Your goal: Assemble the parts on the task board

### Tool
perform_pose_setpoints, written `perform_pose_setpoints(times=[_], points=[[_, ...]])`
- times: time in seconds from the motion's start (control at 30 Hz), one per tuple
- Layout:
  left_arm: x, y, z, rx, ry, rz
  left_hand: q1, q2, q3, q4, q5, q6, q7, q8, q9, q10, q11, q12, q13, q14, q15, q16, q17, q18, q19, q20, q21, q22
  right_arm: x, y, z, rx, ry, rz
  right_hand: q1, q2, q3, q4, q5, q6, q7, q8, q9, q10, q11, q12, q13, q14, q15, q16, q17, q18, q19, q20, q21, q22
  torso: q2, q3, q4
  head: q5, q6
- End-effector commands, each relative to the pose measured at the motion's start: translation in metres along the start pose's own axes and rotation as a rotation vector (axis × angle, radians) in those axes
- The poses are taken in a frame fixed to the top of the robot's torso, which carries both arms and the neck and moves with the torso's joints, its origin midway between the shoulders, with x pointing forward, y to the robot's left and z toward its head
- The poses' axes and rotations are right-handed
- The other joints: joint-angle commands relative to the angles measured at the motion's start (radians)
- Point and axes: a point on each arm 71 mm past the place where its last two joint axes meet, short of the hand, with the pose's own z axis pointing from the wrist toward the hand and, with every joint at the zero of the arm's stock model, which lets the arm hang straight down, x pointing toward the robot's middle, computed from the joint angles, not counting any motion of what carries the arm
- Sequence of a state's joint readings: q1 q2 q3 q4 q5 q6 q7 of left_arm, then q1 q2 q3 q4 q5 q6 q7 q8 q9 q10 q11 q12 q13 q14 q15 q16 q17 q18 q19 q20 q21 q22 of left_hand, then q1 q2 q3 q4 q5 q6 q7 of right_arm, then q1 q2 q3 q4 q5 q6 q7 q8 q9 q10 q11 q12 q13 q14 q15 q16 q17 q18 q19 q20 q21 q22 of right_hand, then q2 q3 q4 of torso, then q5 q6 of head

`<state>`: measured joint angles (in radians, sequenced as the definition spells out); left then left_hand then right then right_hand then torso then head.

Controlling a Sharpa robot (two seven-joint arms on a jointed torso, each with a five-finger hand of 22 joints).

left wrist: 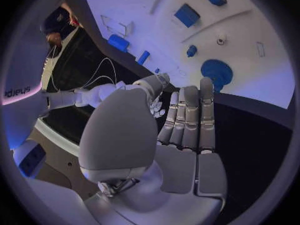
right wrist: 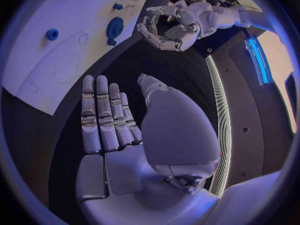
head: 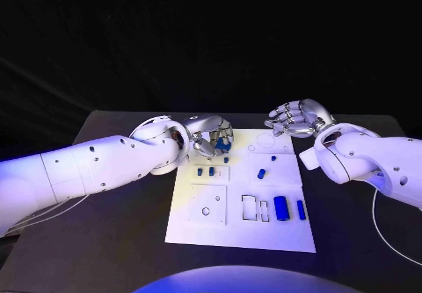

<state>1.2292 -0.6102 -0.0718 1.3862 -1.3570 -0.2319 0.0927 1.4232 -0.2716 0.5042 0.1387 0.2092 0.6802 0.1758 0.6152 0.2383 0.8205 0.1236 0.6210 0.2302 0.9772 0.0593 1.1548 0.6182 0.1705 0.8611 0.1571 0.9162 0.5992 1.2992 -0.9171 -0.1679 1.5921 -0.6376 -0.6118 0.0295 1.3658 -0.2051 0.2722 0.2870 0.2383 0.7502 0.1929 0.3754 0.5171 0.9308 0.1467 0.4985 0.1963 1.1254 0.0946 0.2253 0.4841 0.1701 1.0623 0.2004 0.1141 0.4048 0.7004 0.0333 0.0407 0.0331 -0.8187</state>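
Observation:
The white task board (head: 264, 235) lies in the middle of the black table. My left hand (head: 209, 135) hovers over the board's far left corner with its fingers apart and nothing in them. Just beyond its fingertips (left wrist: 206, 85) a round blue toothed part (left wrist: 217, 71) lies on the board (left wrist: 250, 30). My right hand (head: 299, 118) hangs past the board's far right corner, off the plate, fingers (right wrist: 100, 110) stretched and empty. From the right wrist the toothed part (right wrist: 114, 29) lies on the board (right wrist: 37, 70), near my left hand (right wrist: 172, 27).
Several blue parts are spread over the board: small pegs (head: 205, 172) in a square recess, a short piece (head: 261, 174) mid-board, a thick cylinder (head: 282, 208) and a thin bar (head: 300, 210) near the right edge. Empty cut-outs (head: 255, 207) lie beside the cylinder.

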Motion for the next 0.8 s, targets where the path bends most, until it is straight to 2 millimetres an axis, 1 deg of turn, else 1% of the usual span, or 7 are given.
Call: perform_pose_setpoints(times=[0.03,0.2,0.33,0.4,0.57,0.7,0.8], points=[[0.006,-0.004,0.006,0.057,0.058,0.167,-0.010,-0.001,-0.010,0.002,-0.007,0.011,-0.002,-0.009,-0.004,0.000,0.004,-0.007,-0.006,0.006,0.002,0.011,-0.002,0.012,0.002,0.004,-0.005,-0.001,0.002,0.001,0.000,-0.015,0.013,0.000,-0.003,0.003,-0.007,-0.001,0.000,-0.007,0.028,0.005,-0.001,0.000,0.006,0.000,-0.001,0.004,0.002,-0.005,-0.001,0.012,0.002,0.003,-0.005,-0.002,0.000,0.0006,-0.0003,0.000,0.000],[0.013,-0.001,0.014,0.039,0.116,0.215,-0.014,0.001,-0.017,0.000,-0.006,0.028,-0.009,-0.020,-0.012,0.013,0.000,-0.015,-0.020,0.024,-0.001,0.039,-0.006,0.013,0.018,0.003,0.002,0.002,0.002,0.002,0.000,-0.016,0.013,0.000,-0.003,0.003,-0.007,-0.001,0.000,-0.007,0.028,0.005,-0.001,0.000,0.006,0.000,-0.001,0.004,0.002,-0.005,-0.001,0.012,0.002,0.003,-0.005,-0.002,0.001,0.0003,-0.0009,-0.002,-0.001],[0.018,0.000,0.019,0.026,0.155,0.242,-0.020,0.001,-0.021,0.002,-0.006,0.035,-0.010,-0.028,-0.018,0.016,0.000,-0.022,-0.029,0.031,-0.001,0.056,-0.008,0.013,0.026,0.002,0.008,0.004,0.003,0.002,0.000,-0.017,0.014,0.001,-0.003,0.003,-0.007,-0.001,0.000,-0.007,0.028,0.005,-0.001,0.000,0.006,0.000,-0.001,0.004,0.002,-0.005,-0.001,0.012,0.002,0.003,-0.005,-0.002,0.001,-0.0004,-0.0019,-0.003,-0.001],[0.020,0.000,0.021,0.021,0.170,0.249,-0.021,0.003,-0.023,0.003,-0.006,0.039,-0.009,-0.031,-0.020,0.020,-0.001,-0.023,-0.032,0.036,-0.002,0.064,-0.009,0.013,0.030,0.001,0.011,0.006,0.003,0.002,0.000,-0.017,0.014,0.001,-0.003,0.003,-0.007,-0.001,0.000,-0.007,0.028,0.005,-0.001,0.000,0.006,0.000,-0.001,0.004,0.002,-0.005,-0.001,0.012,0.002,0.003,-0.005,-0.002,0.000,-0.0005,-0.0010,-0.004,-0.003],[0.022,0.002,0.024,0.014,0.188,0.259,-0.024,0.005,-0.024,0.004,-0.006,0.048,-0.007,-0.035,-0.023,0.022,-0.001,-0.028,-0.038,0.040,-0.002,0.075,-0.011,0.013,0.035,0.000,0.014,0.008,0.003,0.003,0.000,-0.017,0.015,0.001,-0.003,0.003,-0.007,-0.001,0.000,-0.007,0.028,0.005,-0.001,0.000,0.006,0.000,-0.001,0.004,0.002,-0.005,-0.001,0.012,0.002,0.003,-0.005,-0.002,0.001,-0.0004,-0.0007,-0.007,-0.003],[0.023,0.002,0.026,0.013,0.195,0.261,-0.025,0.009,-0.024,0.006,-0.005,0.066,-0.006,-0.037,-0.025,0.024,-0.001,-0.037,-0.047,0.041,-0.002,0.085,-0.015,0.013,0.038,0.000,0.018,0.010,0.003,0.003,0.000,-0.018,0.015,0.001,-0.002,0.004,-0.006,-0.002,0.000,-0.008,0.027,0.006,-0.002,-0.001,0.006,0.001,-0.004,0.004,0.002,-0.006,-0.002,0.012,0.002,0.003,-0.006,-0.004,0.000,-0.0007,-0.0008,-0.009,-0.004],[0.024,0.002,0.027,0.012,0.201,0.262,-0.023,0.011,-0.022,0.005,-0.005,0.078,-0.009,-0.040,-0.027,0.029,-0.001,-0.043,-0.052,0.043,-0.002,0.093,-0.018,0.013,0.040,-0.001,0.021,0.012,0.003,0.003,0.000,-0.018,0.014,0.001,-0.002,0.004,-0.006,-0.002,0.000,-0.008,0.027,0.006,-0.002,-0.001,0.006,0.001,-0.004,0.004,0.002,-0.006,-0.002,0.012,0.002,0.003,-0.006,-0.004,0.000,-0.0001,-0.0006,-0.009,-0.004]])
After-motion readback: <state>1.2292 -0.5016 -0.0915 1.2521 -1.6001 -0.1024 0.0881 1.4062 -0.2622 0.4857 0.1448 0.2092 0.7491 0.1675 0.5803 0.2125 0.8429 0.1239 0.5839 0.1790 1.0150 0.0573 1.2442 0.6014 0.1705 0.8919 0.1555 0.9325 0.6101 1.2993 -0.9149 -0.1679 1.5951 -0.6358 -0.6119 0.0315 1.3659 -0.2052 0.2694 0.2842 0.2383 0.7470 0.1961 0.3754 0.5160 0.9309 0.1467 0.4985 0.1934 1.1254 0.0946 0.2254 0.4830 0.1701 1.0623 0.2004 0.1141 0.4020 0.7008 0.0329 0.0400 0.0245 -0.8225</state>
